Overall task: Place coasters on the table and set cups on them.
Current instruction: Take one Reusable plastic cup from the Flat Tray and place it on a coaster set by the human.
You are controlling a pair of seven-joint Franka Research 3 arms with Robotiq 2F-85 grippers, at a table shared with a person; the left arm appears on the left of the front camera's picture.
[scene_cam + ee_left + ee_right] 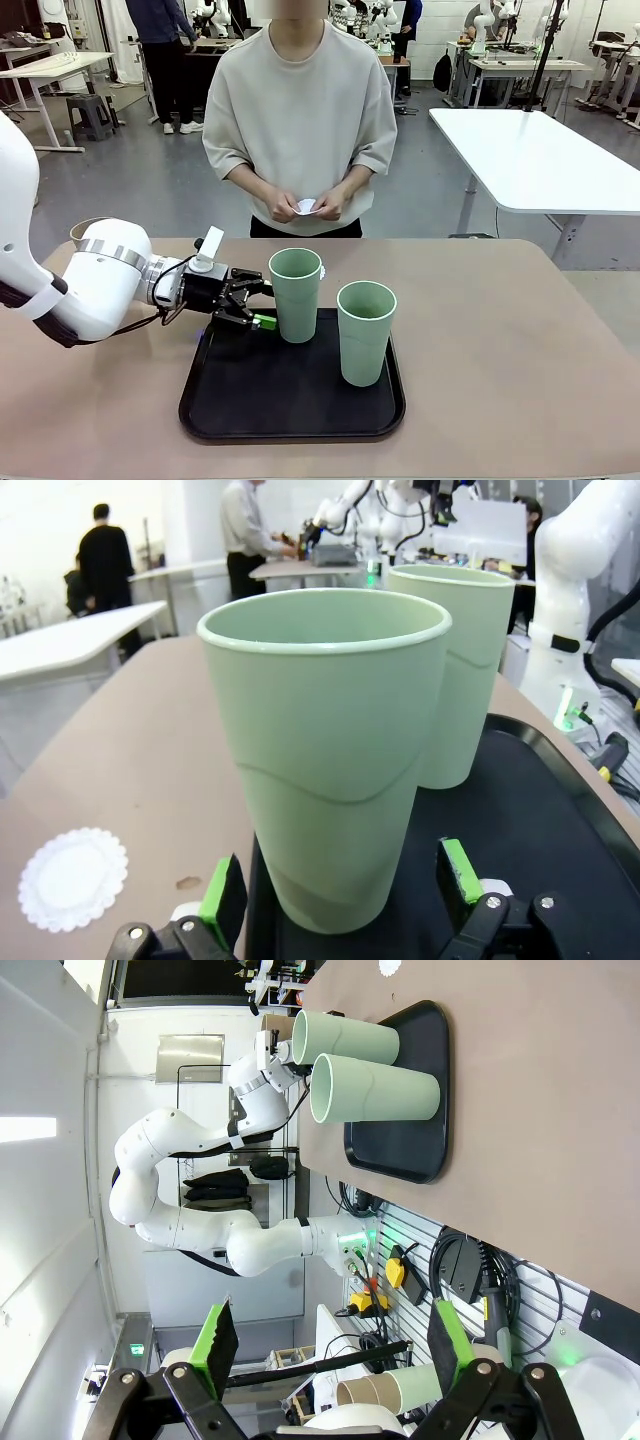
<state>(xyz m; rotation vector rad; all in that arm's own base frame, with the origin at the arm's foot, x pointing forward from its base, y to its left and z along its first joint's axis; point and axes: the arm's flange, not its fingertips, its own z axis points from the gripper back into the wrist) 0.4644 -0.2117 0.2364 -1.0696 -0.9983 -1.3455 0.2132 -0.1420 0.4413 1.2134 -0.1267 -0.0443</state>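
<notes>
Two pale mint cups stand on a black tray (pixel 220 400). My left gripper (pixel 262 303) is open at the left cup (pixel 296 295), low on its side. In the left wrist view its green pads (pixel 225 890) flank that cup's (pixel 325 760) base with small gaps, and the second cup (pixel 465 670) stands behind. One white lacy coaster (pixel 73 877) lies on the beige table (pixel 150 750) beside the tray. The person holds another coaster (pixel 306 207) in both hands. A tan-brown rim (pixel 88 226) shows behind my left arm. My right gripper (pixel 335 1345) is open, off the table, holding nothing.
The second mint cup (pixel 366 332) stands near the tray's right half. The person stands at the table's far edge. A white-topped table (pixel 540 160) is at the back right. Bare tabletop (pixel 500 330) lies right of the tray.
</notes>
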